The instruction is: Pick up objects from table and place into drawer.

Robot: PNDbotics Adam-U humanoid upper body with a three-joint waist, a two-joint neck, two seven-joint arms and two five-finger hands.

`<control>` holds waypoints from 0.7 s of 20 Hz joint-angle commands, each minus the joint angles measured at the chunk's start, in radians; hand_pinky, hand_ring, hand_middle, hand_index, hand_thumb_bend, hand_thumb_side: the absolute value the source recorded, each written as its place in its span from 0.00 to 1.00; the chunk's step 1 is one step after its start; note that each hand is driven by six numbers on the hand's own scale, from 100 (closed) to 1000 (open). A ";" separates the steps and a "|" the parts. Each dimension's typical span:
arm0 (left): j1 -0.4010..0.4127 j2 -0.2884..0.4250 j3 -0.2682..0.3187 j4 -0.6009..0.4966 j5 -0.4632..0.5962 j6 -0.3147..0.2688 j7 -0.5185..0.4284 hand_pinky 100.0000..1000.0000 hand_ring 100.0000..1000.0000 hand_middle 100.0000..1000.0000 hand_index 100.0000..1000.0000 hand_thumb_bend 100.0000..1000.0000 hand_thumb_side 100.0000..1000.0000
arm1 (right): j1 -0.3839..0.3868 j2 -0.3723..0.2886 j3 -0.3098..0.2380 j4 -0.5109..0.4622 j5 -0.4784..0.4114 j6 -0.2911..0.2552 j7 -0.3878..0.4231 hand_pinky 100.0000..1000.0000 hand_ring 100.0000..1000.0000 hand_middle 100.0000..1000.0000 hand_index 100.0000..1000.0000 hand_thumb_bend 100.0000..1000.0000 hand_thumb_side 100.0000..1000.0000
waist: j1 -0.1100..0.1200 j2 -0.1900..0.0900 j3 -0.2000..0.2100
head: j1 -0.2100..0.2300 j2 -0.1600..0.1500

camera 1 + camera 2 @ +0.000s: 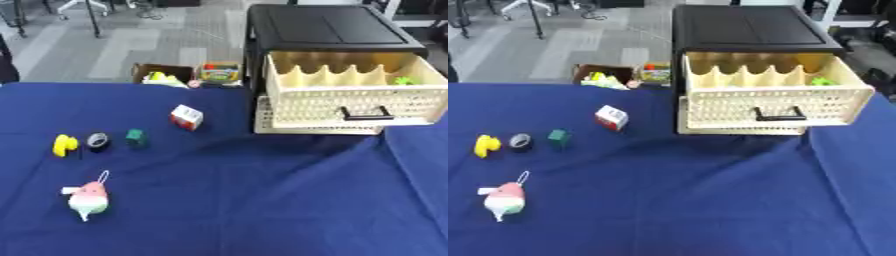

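Hands: neither one's in shot, so can't tell what the fingers are doing or place stuff relative to them
Far left: yellow toy (pixel 65 145), dark tape roll (pixel 98 142) just beside it, then green block (pixel 136 138)
Front left: pink-and-green plush (pixel 89 198) with a loop
Middle: red-and-white box (pixel 186 117), tilted
Right: cream drawer (pixel 350 100) pulled open, something green (pixel 404 80) inside
Table: blue cloth (pixel 262 200)

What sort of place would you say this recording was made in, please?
Probably an office or lab set up for robot trials: a table under a blue cloth, grey carpet floor behind with chair legs, and a black drawer unit with its cream drawer pulled open beside small test items.
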 commanded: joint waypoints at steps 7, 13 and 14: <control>0.116 0.239 -0.176 0.047 -0.135 0.063 -0.132 0.45 0.62 0.66 0.91 0.27 0.70 | -0.092 0.089 -0.069 -0.014 -0.072 -0.036 -0.124 0.22 0.19 0.17 0.79 0.08 0.95 | 0.005 -0.027 -0.027 | 0.033 0.012; 0.086 0.348 -0.318 0.108 -0.223 0.082 -0.220 0.48 0.71 0.71 0.93 0.51 0.72 | -0.077 0.110 -0.057 -0.014 -0.100 -0.039 -0.212 0.24 0.20 0.17 0.79 0.07 0.96 | -0.002 -0.028 -0.032 | 0.038 0.012; 0.079 0.352 -0.342 0.116 -0.238 0.083 -0.235 0.49 0.72 0.71 0.94 0.56 0.73 | -0.075 0.111 -0.056 -0.014 -0.105 -0.039 -0.227 0.24 0.20 0.17 0.79 0.07 0.96 | -0.002 -0.029 -0.033 | 0.039 0.013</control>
